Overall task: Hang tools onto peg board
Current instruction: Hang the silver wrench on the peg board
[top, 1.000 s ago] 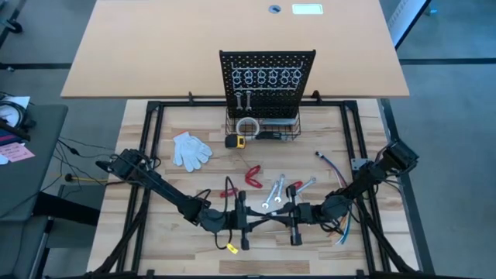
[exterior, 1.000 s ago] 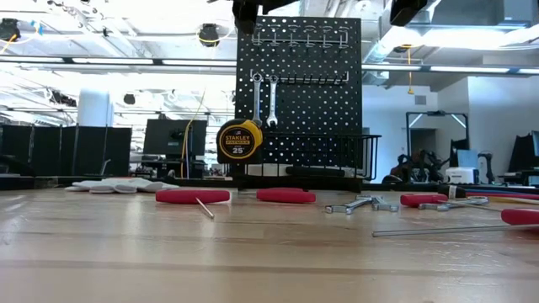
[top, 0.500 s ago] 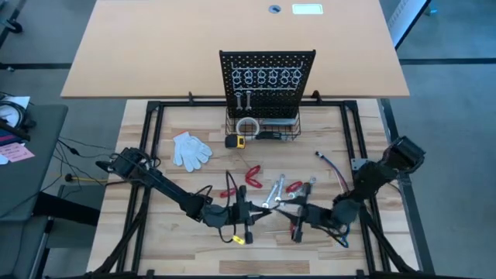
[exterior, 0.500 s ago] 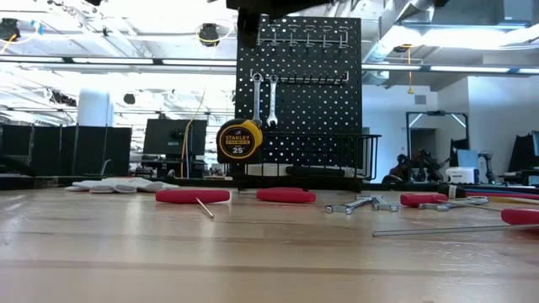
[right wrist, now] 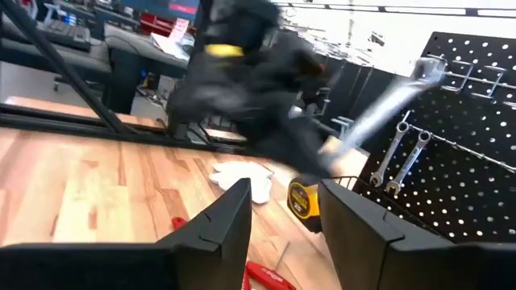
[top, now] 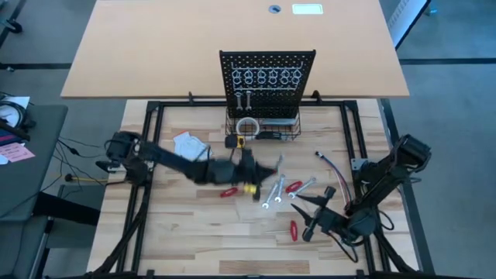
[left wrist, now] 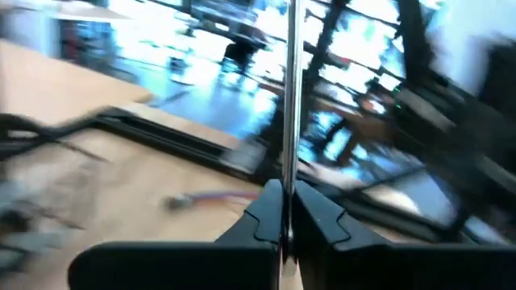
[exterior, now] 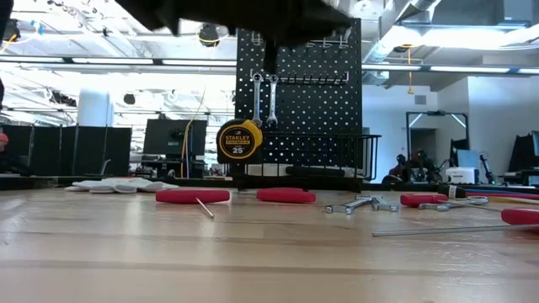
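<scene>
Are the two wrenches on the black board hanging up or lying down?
Hanging up. Both wrenches dangle straight down, side by side, on the peg board, above the tape measure.

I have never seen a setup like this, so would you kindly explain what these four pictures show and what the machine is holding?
These are two robot arms at a wooden table, filmed at once from overhead, from table height, and from a camera on each wrist. At the back stands a black peg board with two wrenches already hanging and a yellow tape measure at its base. A white glove, red-handled tools and loose wrenches lie on the table. The left gripper is shut on a slim silver wrench, carried above the middle of the table. The right gripper is open and empty, near the front right.
</scene>
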{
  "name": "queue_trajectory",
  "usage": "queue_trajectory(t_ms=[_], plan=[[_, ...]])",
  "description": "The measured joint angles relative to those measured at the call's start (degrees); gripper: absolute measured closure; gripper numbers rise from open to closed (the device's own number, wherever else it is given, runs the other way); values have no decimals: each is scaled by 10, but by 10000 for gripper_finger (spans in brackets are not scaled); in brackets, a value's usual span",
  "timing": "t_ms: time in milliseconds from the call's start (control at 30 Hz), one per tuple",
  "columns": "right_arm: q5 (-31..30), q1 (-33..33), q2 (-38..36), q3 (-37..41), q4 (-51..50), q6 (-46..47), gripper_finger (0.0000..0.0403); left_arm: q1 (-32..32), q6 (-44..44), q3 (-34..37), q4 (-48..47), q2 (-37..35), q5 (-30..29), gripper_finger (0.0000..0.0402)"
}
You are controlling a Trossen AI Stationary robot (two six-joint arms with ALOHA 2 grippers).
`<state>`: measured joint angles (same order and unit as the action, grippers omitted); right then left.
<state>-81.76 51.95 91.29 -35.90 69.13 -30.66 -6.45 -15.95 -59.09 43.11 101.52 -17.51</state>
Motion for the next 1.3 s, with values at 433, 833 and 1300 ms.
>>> queue_trajectory(t_ms=[433,833,1300], plan=[[2,-2,10,0,-44,44,267,182,-139,66,104,-4,118,393],[7,-20,10,0,-53,65,267,229,-211,120,164,-2,117,393],[9,-26,10,0,-66,79,267,249,-207,120,143,-2,104,393]])
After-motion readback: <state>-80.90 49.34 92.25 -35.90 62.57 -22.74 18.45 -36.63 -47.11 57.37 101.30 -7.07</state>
